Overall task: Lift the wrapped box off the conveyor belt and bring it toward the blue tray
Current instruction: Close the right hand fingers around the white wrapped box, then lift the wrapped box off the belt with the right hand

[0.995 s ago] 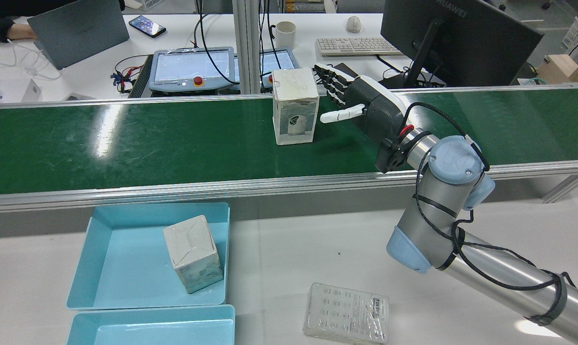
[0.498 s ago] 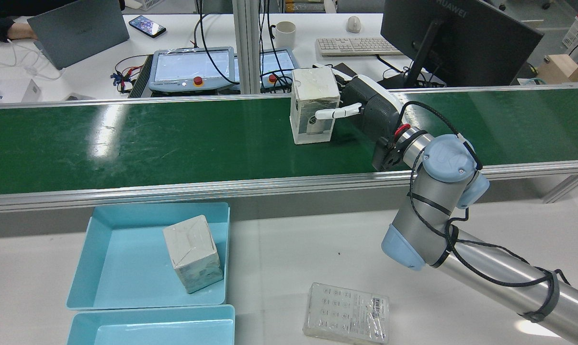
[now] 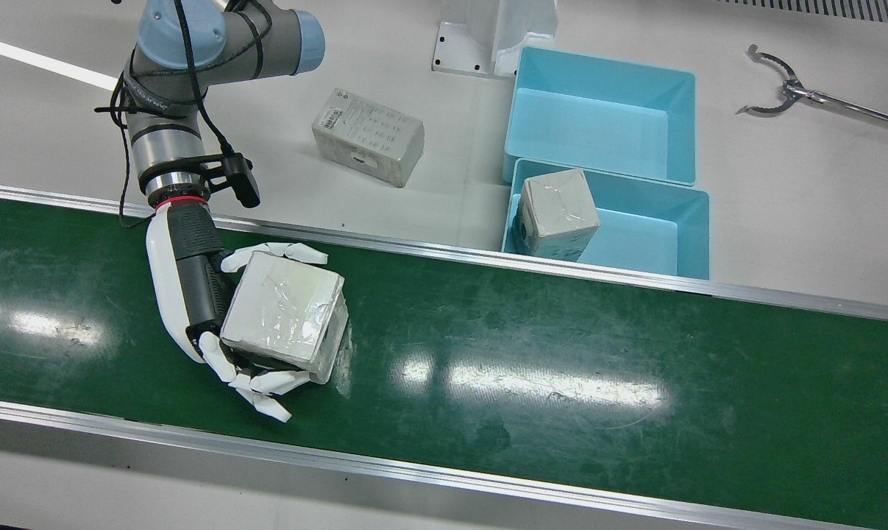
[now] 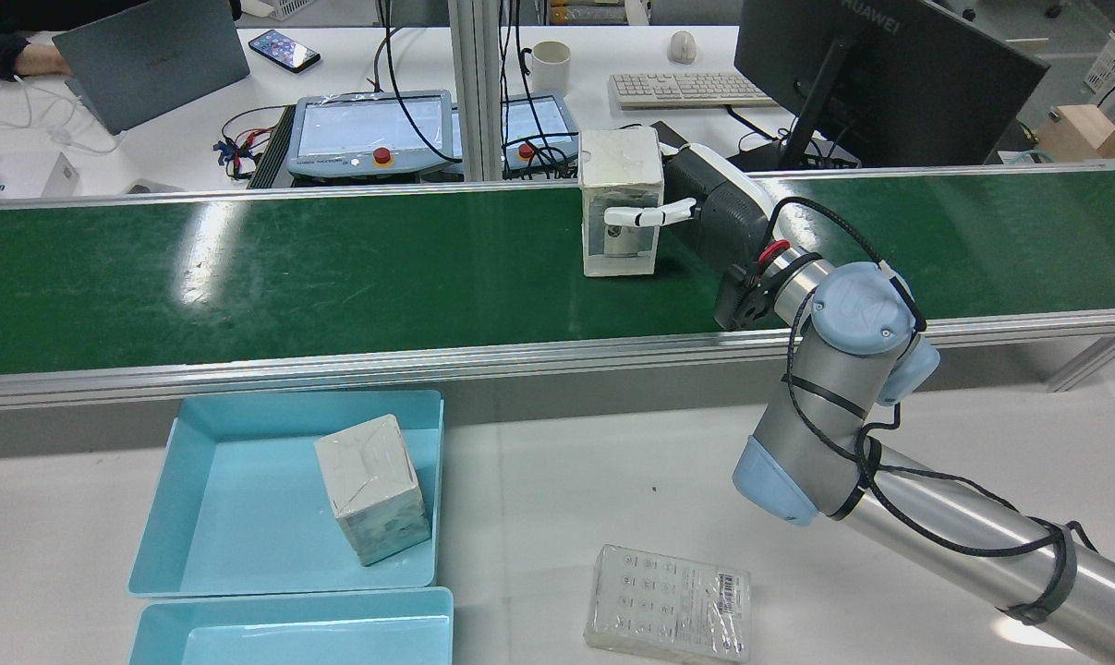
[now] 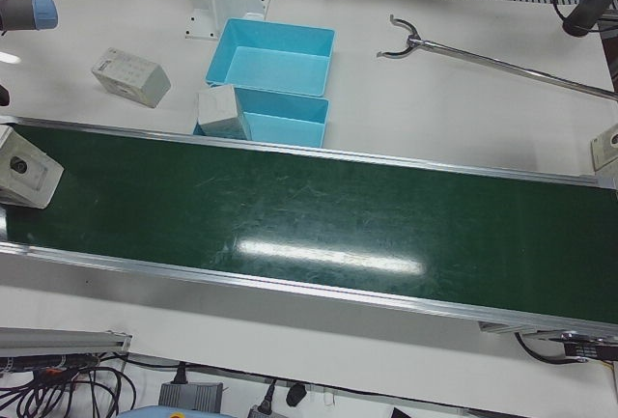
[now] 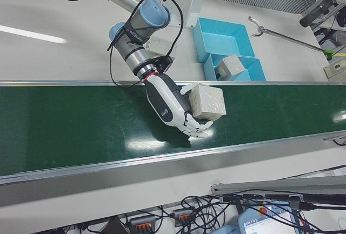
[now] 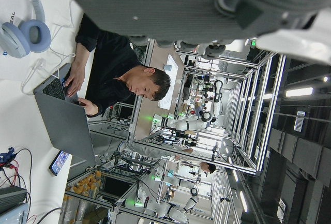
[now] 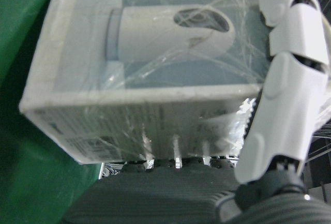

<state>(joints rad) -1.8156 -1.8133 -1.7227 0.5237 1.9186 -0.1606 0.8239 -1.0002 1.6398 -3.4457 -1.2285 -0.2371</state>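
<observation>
The wrapped box (image 3: 282,313) is covered in clear, crinkled plastic film that catches the light over pale printed card. The conveyor belt (image 3: 561,368) is seen as a dark green, glossy surface marked with fine scuffs and bright reflections, edged by brushed metal rails. The right robot hand (image 3: 215,324) is made of smooth white and ribbed black plastic. Beyond the belt, the blue tray (image 3: 697,235) looks like smooth plastic on a matt white bench (image 3: 782,184).

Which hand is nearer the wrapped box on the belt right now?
Right. The right hand has its fingers around the wrapped box; the left hand appears only in its own camera, away from the belt.
</observation>
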